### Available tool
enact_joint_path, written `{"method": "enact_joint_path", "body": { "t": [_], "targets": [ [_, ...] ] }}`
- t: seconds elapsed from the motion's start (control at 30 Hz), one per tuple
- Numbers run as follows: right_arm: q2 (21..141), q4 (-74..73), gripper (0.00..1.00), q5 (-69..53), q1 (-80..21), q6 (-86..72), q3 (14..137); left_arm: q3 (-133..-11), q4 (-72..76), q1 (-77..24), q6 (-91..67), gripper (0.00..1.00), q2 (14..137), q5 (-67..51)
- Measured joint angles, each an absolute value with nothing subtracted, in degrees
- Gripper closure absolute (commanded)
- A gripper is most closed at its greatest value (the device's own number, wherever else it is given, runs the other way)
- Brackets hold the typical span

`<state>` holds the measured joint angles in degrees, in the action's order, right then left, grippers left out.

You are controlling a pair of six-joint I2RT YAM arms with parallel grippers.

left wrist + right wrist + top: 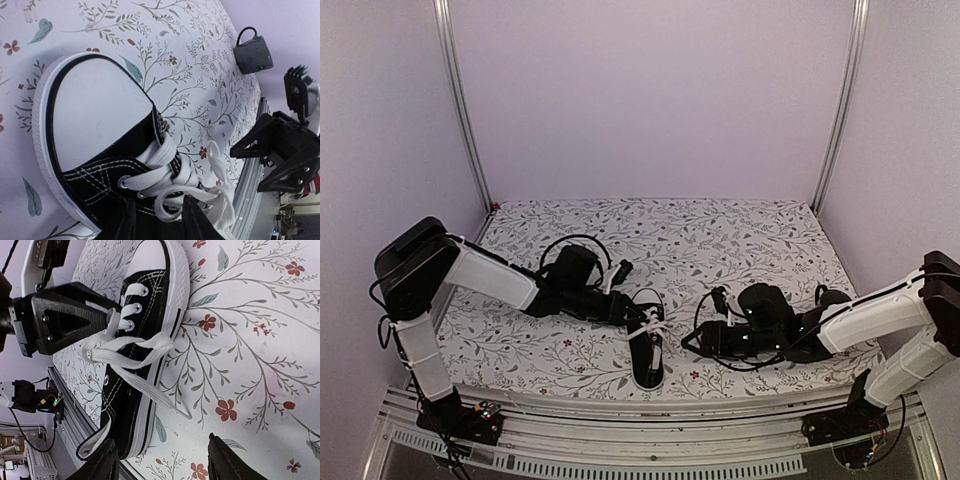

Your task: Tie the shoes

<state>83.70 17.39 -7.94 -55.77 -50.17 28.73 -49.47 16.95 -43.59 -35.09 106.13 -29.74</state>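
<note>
Where the sneaker lies: the black sneaker is on the flowered desk, in the lower middle of the top view, between the two arms. In the right wrist view its toe points to the upper edge of the frame and its heel to the lower left.
Laces: the white laces are loose, and a half-made bow is visible. One end hangs over the white sole and lies on the desk, near the middle of the right wrist view.
Left claw: the left claw is at the tongue, at the bottom of its own view. It is narrow and is closing on a raised loop of lace.
Right claw: the right claw is wide and holds nothing. It is over bare desk just beside the sneaker.
Step in hand: I judge it is the tying itself, well under way; the loose bow is yet to be pulled tight.
Next move: it calls for the right claw to reach the lace loop at the sneaker's right side and close on this thin, flat lace. It must go low enough to catch the lace but must not push the sneaker.
Risk: the lace is limp and may slip out.
</note>
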Motion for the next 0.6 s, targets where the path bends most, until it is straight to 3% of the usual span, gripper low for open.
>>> {"method": "enact_joint_path", "body": {
  "t": [0.2,0.33,0.6],
  "targets": [
    [83.4,22.65,0.34,-10.09,-50.48,-52.18,27.88,-49.39,18.15,-43.97,-36.21,0.87,106.13,-30.59],
    [86.39,24.95,0.38,-10.92,-48.97,-53.87,29.89,-48.45,20.29,-44.03,-37.06,1.0,106.13,-31.09],
    [94.98,30.37,0.39,-13.26,-48.31,-58.08,33.43,-45.93,22.63,-44.25,-38.41,1.0,105.91,-31.22]
  ]
}}
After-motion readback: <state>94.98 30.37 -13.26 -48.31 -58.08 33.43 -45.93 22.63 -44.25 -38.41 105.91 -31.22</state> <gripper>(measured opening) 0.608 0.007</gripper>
